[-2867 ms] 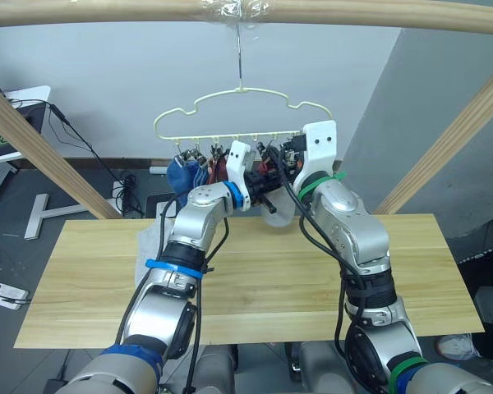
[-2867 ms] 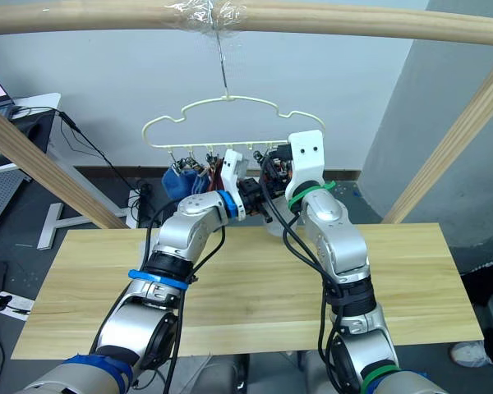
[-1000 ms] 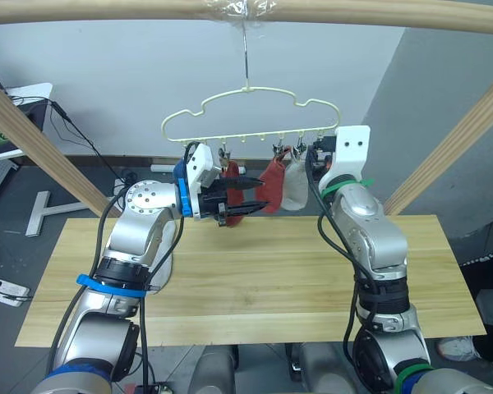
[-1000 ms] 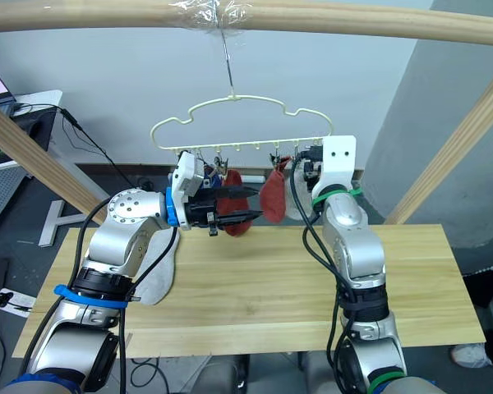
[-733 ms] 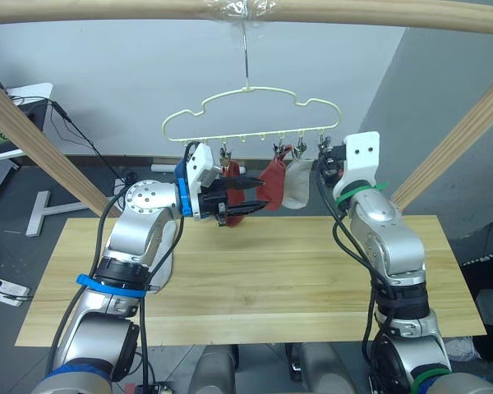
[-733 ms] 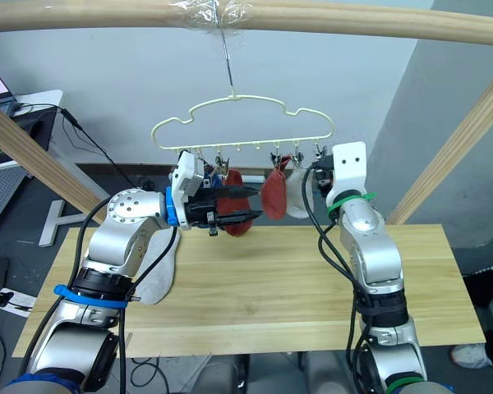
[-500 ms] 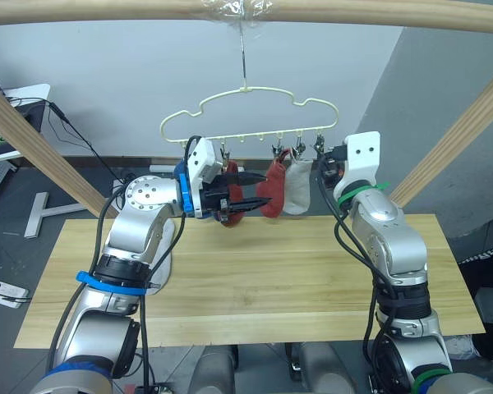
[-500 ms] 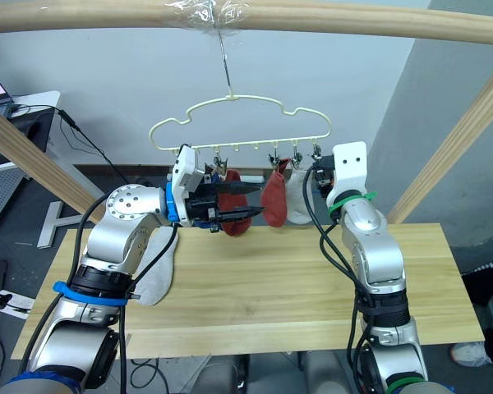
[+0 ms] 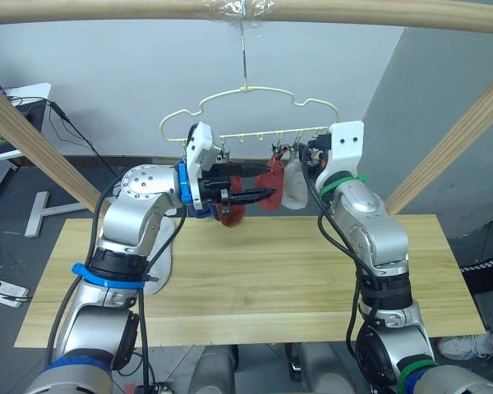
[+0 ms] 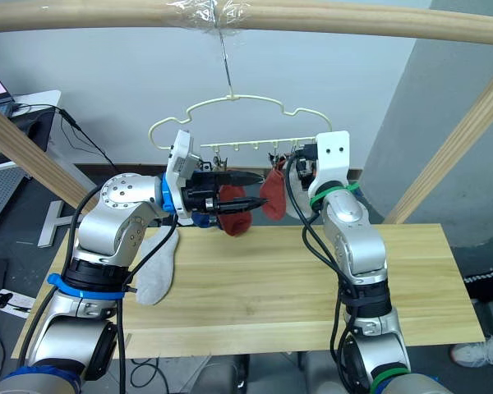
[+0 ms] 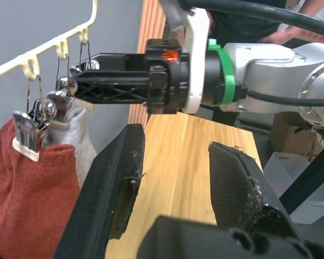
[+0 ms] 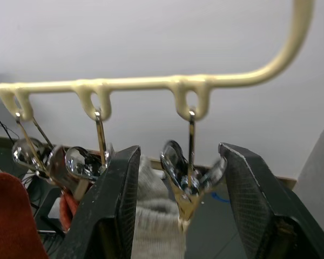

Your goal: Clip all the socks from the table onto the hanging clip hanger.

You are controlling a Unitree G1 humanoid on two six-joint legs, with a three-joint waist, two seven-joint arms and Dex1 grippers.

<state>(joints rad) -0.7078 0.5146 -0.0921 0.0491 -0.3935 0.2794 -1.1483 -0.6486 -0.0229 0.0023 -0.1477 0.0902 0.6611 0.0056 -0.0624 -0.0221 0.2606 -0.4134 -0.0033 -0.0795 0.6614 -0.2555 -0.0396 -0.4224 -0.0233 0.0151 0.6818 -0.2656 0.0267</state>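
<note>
The pale yellow-cream wire clip hanger with its wavy outline is hanging by its top hook from the thick wooden pole above the far edge of the table, and several socks are already hanging from its row of small grey metal clips. Two rust-red knit ankle socks are hanging near the middle of the row, and a light grey knit sock is hanging just beside them toward the robot's right; something blue is showing behind the left arm, possibly the blue socks, but it is too hidden to confirm. One more light grey sock is lying on the wide light wooden plank table, at its left side beneath the left arm, so at least this one appears still to be clipped. The left gripper is pointing across the front of the hanging socks with its two black fingers spread apart and nothing between them. The right gripper is reaching up at the right end of the clip row, its fingers also apart, straddling the empty clip beside the grey sock without closing on it. No containers are on the table.
</note>
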